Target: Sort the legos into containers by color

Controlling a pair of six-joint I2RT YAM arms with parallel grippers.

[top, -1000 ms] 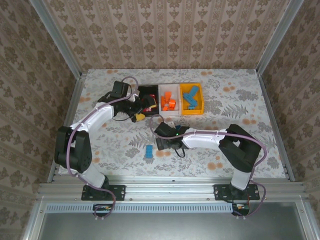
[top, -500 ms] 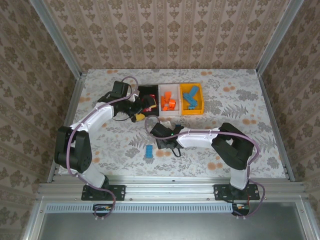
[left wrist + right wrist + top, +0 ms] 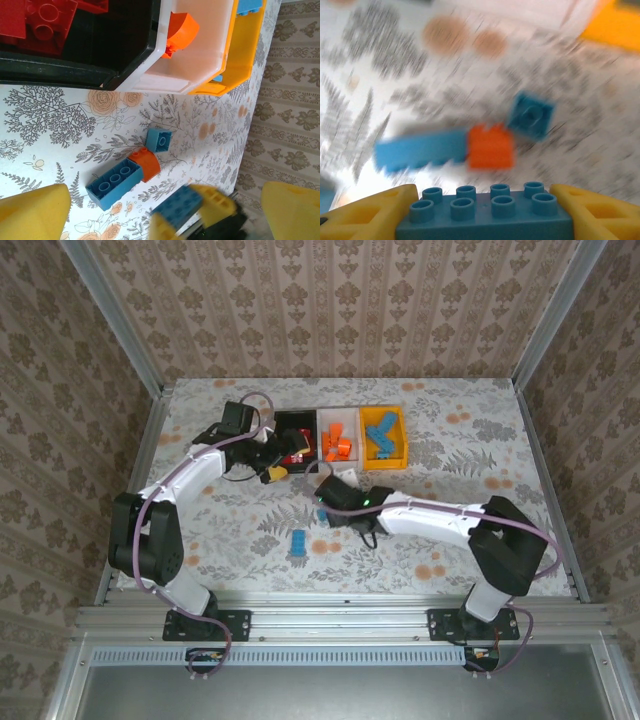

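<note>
My right gripper (image 3: 485, 215) is shut on a blue two-by-four lego (image 3: 487, 205), its yellow fingers (image 3: 367, 215) at both ends of the brick. It hangs over the table just in front of the containers (image 3: 327, 499). Below it lie a long blue lego (image 3: 420, 150), an orange lego (image 3: 490, 146) and a small blue lego (image 3: 531, 115). Another blue lego (image 3: 298, 543) lies nearer the front. The black bin (image 3: 292, 428) holds red legos, the white bin (image 3: 337, 426) orange ones, the yellow-orange bin (image 3: 397, 440) blue ones. My left gripper (image 3: 277, 472) stands open and empty by the black bin's front.
The three bins sit joined in a row at the back middle of the patterned table (image 3: 480, 460). My left arm (image 3: 190, 475) reaches in from the left. Metal rails (image 3: 150, 440) edge the table on both sides.
My right gripper closed on the blue two-by-four lego and carried it up and back toward the bins. The left arm has hardly moved.
</note>
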